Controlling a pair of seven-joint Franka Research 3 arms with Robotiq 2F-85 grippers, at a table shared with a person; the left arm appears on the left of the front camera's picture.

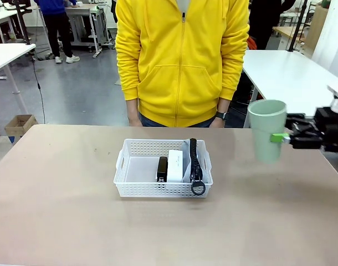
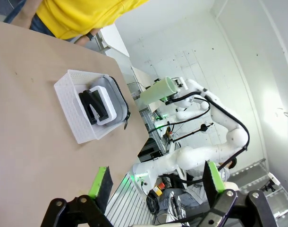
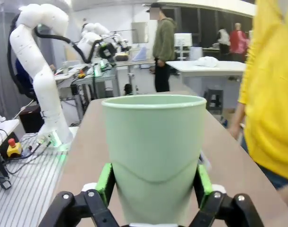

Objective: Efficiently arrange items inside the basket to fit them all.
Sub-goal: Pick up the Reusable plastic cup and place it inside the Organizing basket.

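Holding the last thing up, three things already sitting in the basket.

Right gripper (image 1: 281, 137) squeezing the tall green cup (image 1: 266, 129) in the air, well off to the side of the white basket (image 1: 130, 188); left gripper (image 2: 156, 185) hanging wide open, holding nothing. Lying side by side inside: black stapler (image 1: 162, 168), white box (image 1: 175, 164), grey pouch (image 1: 193, 160). Still waiting to go in: just the cup, probably in the bare part of the basket.
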